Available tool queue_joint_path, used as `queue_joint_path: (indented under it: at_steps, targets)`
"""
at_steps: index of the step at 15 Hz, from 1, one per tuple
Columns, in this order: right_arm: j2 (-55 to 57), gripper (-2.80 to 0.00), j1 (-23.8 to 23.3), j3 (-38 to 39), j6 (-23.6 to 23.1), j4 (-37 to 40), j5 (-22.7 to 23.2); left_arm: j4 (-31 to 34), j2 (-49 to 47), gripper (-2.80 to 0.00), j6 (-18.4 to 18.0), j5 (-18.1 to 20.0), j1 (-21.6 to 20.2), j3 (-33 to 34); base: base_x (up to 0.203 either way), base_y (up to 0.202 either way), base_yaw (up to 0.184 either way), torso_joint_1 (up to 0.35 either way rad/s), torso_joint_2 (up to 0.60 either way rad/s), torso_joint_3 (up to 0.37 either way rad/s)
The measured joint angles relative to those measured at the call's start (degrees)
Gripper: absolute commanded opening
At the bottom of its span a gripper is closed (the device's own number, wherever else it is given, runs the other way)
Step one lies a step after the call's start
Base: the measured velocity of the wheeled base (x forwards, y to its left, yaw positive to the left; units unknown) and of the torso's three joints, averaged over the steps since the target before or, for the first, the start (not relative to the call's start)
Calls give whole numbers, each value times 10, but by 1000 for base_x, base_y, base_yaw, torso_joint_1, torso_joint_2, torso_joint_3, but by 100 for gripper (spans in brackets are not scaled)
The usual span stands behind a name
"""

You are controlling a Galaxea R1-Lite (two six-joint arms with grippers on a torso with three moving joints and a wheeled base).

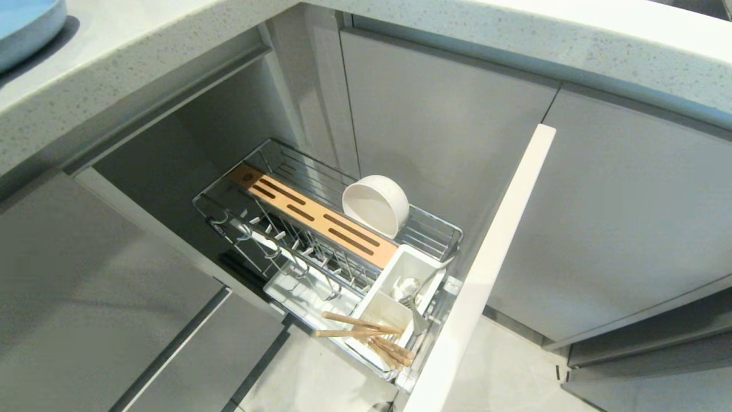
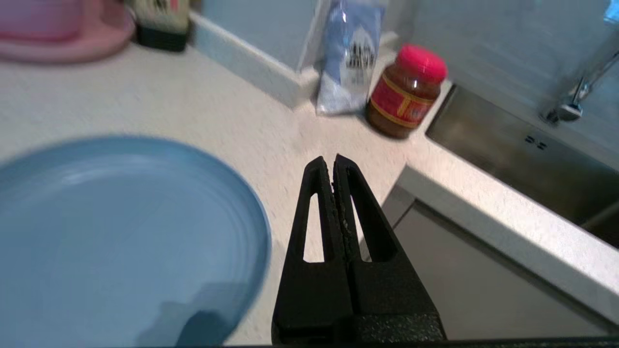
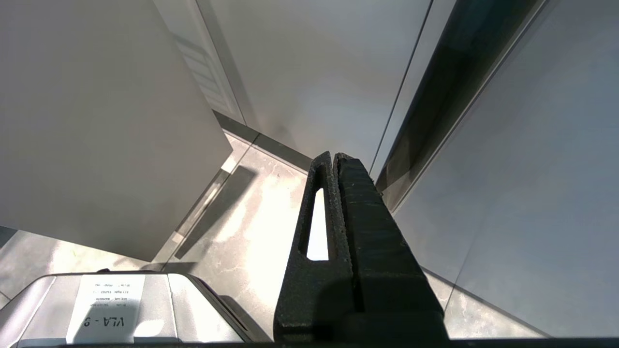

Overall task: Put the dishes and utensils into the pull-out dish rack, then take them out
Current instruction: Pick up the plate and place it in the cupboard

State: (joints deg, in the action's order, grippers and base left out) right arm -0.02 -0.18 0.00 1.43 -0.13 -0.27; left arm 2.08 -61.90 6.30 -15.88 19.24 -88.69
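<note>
Loading mostly done: white bowl (image 1: 376,204), chopsticks (image 1: 366,339), spoon (image 1: 413,293) sit in pull-out dish rack (image 1: 320,229). Blue plate (image 2: 121,241) left on countertop (image 2: 203,111), just beside left gripper (image 2: 333,162), jaws pressed together, empty. Right gripper (image 3: 334,157) parked, closed, by cabinet. Unloading not begun.

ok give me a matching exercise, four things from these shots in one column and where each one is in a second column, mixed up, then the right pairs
Things
1. white bowl
2. chopsticks
3. blue plate
4. left claw

Places
A. on the countertop, outside the rack
B. above the counter's edge, beside the plate, shut and empty
C. tipped on its side in the wire basket of the pull-out dish rack, behind the wooden strip
D. in the white plastic caddy at the rack's front end, sticking out over its side

Pairs: 1-C, 2-D, 3-A, 4-B
</note>
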Motion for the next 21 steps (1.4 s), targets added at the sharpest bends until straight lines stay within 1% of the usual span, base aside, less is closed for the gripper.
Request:
queue_joint_path:
  at_steps: [2, 3, 4, 5, 7, 9, 10, 11, 12, 19, 21]
  targets:
    - [0, -280, 0, 0, 0, 0, 0, 103, -21, -280, -16, 14, -18, -111, 0, 0, 0, 0, 0, 0]
    - [0, -280, 0, 0, 0, 0, 0, 161, -35, -280, -41, 21, -30, -158, 0, 0, 0, 0, 0, 0]
    - [0, -280, 0, 0, 0, 0, 0, 201, -48, -280, -71, 20, -39, -182, 0, 0, 0, 0, 0, 0]
    - [0, -280, 0, 0, 0, 0, 0, 230, -60, -280, -93, 10, -46, -195, 0, 0, 0, 0, 0, 0]
    - [0, -280, 0, 0, 0, 0, 0, 258, -84, -280, -100, -31, -53, -206, 0, 0, 0, 0, 0, 0]
    - [0, -280, 0, 0, 0, 0, 0, 266, -103, -280, -100, -69, -54, -212, 0, 0, 0, 0, 0, 0]
    - [0, -280, 0, 0, 0, 0, 0, 268, -112, -280, -107, -86, -54, -215, 0, 0, 0, 0, 0, 0]
    - [0, -280, 0, 0, 0, 0, 0, 268, -119, -280, -118, -95, -54, -216, 0, 0, 0, 0, 0, 0]
    - [0, -280, 0, 0, 0, 0, 0, 269, -124, 0, -121, -96, -53, -217, 0, 0, 0, 0, 0, 0]
    - [0, -280, 0, 0, 0, 0, 0, 268, -164, 0, -120, -94, -35, -218, 0, 0, 0, 0, 0, 0]
    - [0, -280, 0, 0, 0, 0, 0, 268, -175, 0, -113, -95, -33, -218, 0, 0, 0, 0, 0, 0]
